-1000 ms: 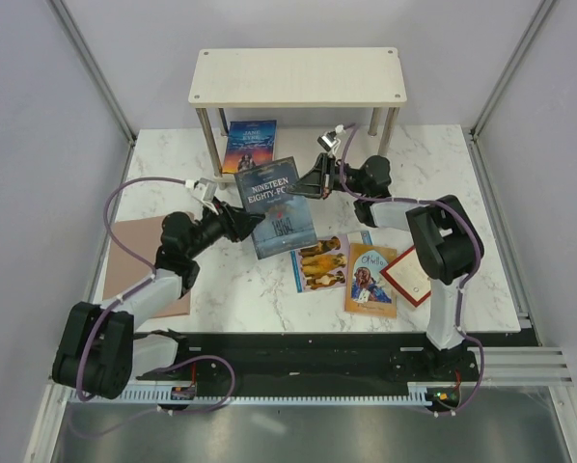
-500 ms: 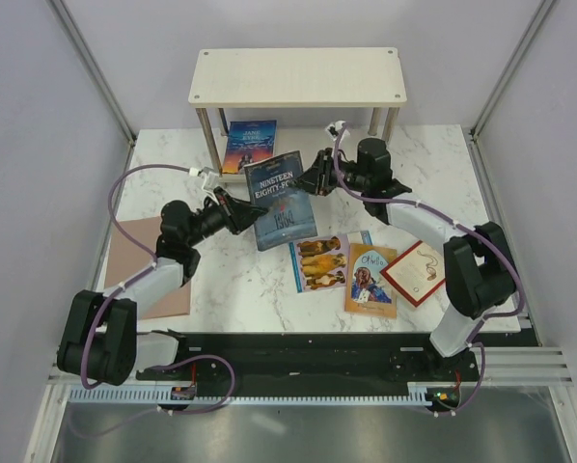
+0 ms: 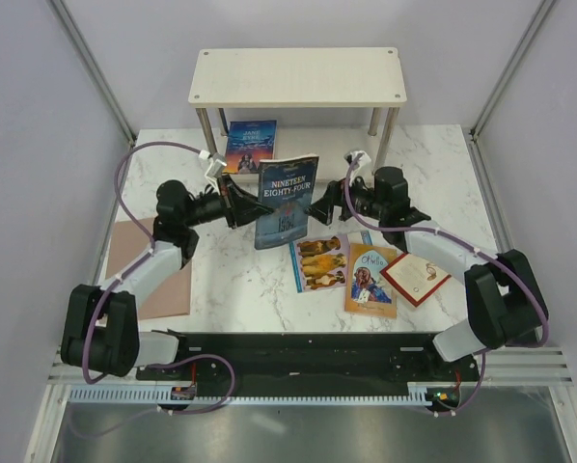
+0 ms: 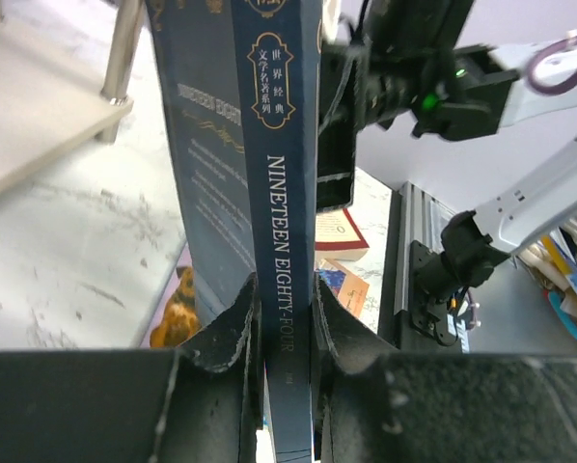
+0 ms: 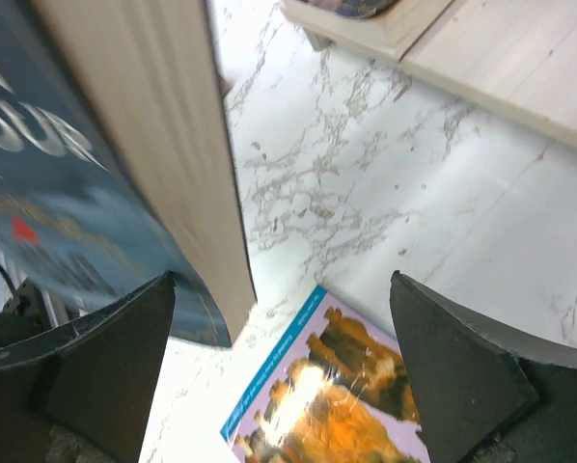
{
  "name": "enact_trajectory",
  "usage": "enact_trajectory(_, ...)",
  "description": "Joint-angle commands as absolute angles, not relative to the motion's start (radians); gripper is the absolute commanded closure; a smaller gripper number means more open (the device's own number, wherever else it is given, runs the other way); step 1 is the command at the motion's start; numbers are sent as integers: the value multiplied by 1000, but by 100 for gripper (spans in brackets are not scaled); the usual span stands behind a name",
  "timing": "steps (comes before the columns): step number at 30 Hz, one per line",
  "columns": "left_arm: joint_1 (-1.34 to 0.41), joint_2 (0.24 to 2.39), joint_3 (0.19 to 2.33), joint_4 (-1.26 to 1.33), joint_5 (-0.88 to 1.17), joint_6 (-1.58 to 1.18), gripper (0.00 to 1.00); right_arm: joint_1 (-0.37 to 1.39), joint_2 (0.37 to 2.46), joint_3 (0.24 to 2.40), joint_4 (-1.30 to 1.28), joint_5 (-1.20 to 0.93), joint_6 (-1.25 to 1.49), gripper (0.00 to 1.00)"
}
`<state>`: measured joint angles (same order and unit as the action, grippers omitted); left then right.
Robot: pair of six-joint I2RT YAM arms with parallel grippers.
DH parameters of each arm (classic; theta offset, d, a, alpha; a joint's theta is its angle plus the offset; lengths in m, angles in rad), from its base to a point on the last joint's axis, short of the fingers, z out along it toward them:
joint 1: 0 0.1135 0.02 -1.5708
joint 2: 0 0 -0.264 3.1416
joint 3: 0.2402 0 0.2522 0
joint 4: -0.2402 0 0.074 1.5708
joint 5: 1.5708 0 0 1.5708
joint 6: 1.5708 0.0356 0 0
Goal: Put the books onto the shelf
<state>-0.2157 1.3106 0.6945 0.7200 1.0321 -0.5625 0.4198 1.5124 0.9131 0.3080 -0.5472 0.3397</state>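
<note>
**Operator:** Task progress?

**Technician:** The blue-covered book (image 3: pixel 250 145) appears to lie on the lower board of the shelf (image 3: pixel 298 77). The left end effector (image 3: pixel 242 201) clamps Nineteen Eighty-Four (image 3: pixel 287 198) upright by its spine, in front of the shelf. The right end effector (image 3: pixel 319 207) stands beside it, jaws apart. The dog book (image 3: pixel 322 262), portrait book (image 3: pixel 370 280) and red-bordered book (image 3: pixel 416 275) lie on the table (image 3: pixel 443 164), unshelved.

A robotics lab test cell: plain pale wall panels (image 3: pixel 38 145) in aluminium framing (image 3: pixel 92 72) box in a marble-patterned table (image 3: pixel 443 164), with two cabled robot arms (image 3: pixel 144 280) bolted to a black base plate (image 3: pixel 308 352) at its near edge.
</note>
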Motion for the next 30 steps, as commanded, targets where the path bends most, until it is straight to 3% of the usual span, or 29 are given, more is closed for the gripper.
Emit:
enact_trajectory(1,-199,1337,808,992,1186,-647,98,403,1431,807,455,-644,342,2)
enact_trajectory(13,-199,1673,968,1663,1321,-1201,98,405,1341,650,739,-723,472,2)
enact_trajectory(20,-199,1672,985,1660,1308,-1192,98,407,1368,601,902,-765,566,2)
enact_trajectory(30,-199,1661,1054,1661,1282,-1241,98,417,1381,568,914,-764,572,2)
